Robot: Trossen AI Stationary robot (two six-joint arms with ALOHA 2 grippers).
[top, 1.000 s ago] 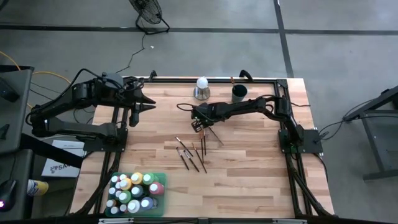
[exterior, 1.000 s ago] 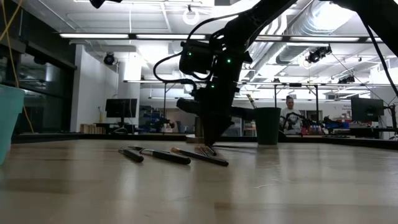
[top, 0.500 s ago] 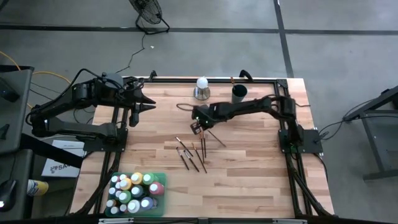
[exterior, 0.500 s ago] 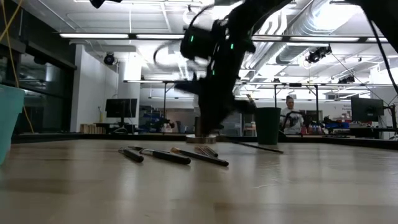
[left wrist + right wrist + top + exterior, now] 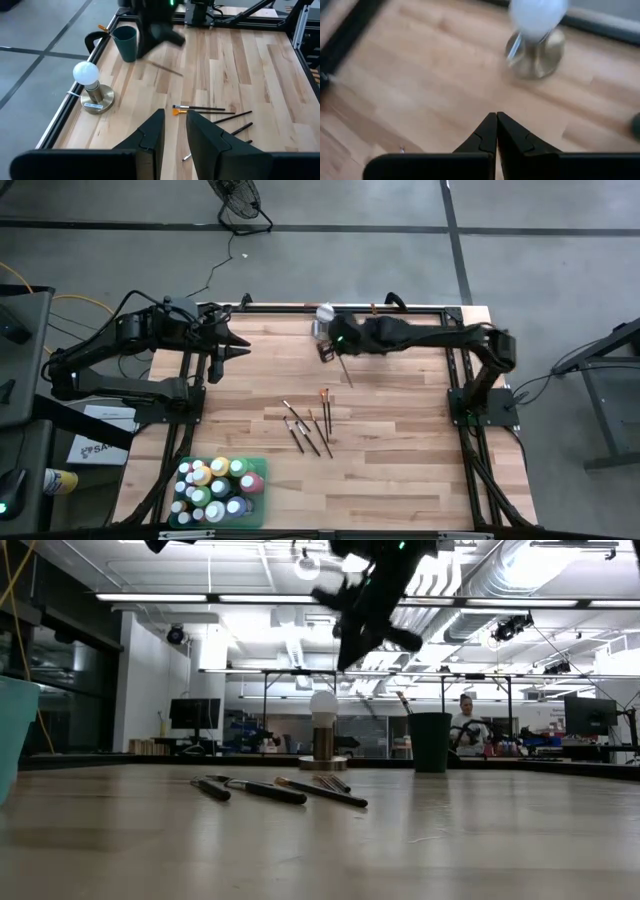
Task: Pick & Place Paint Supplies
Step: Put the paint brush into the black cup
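1. Desk (image 5: 400, 460), pale wood planks.
2. My right arm, stretched along the back edge. Right gripper (image 5: 328, 350) is raised above the desk just beside the white ball on a metal base (image 5: 86, 73); fingers are pressed together, apparently pinching one thin brush (image 5: 346, 372) that slants down from them.
3. My left arm, waiting at the back-left corner. Left gripper (image 5: 240, 348) has its fingers a narrow gap apart, holding nothing.
4. Green bin (image 5: 262, 462) at the front-left, full of paint bottles (image 5: 215, 485).
5. Dark green cup (image 5: 125, 42) at the back edge.
6. Loose brushes (image 5: 310, 425), clustered mid-desk.
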